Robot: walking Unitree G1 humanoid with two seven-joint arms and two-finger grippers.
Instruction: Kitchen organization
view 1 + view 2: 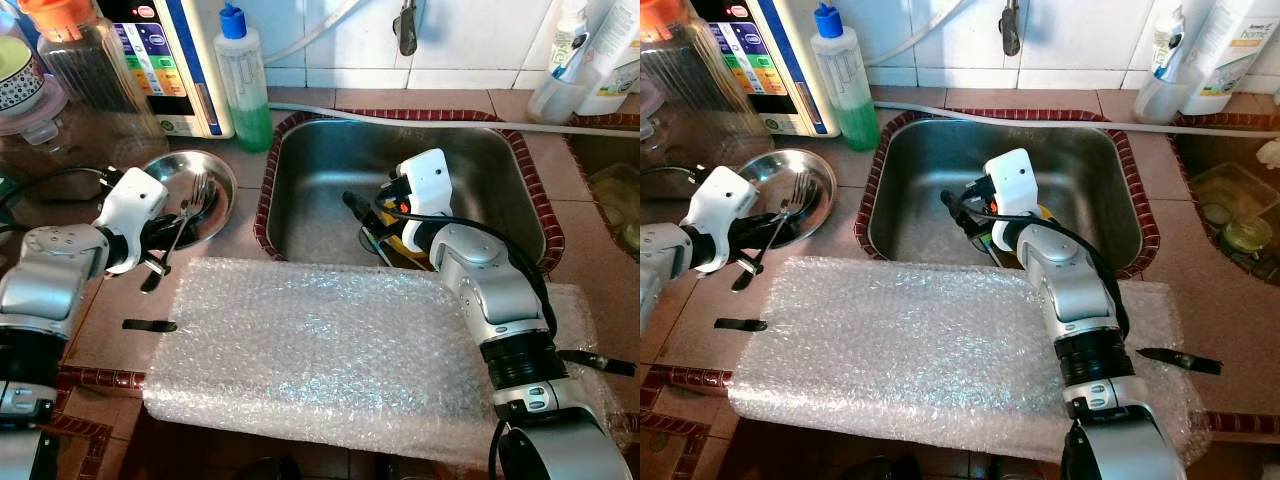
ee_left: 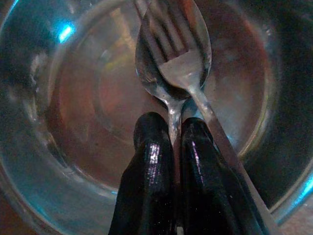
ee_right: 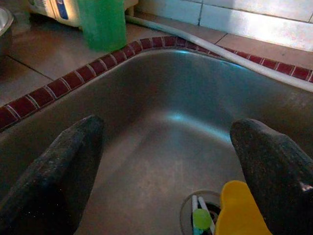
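Spoon (image 2: 164, 83) gripped, "home" bottle (image 1: 1230, 50)

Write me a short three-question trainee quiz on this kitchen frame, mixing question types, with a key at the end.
1. True or false: the left gripper is shut on the handle of a spoon, held over the steel bowl.
2. Where is the right gripper? A) over the bubble wrap B) inside the sink, fingers apart C) at the green soap bottle
3. Fill in: the sheet spread on the counter in front of the sink is ____.

Key
1. True: the spoon's handle sits between the closed fingers.
2. B: it hangs open above the drain, beside a yellow object.
3. Bubble wrap.
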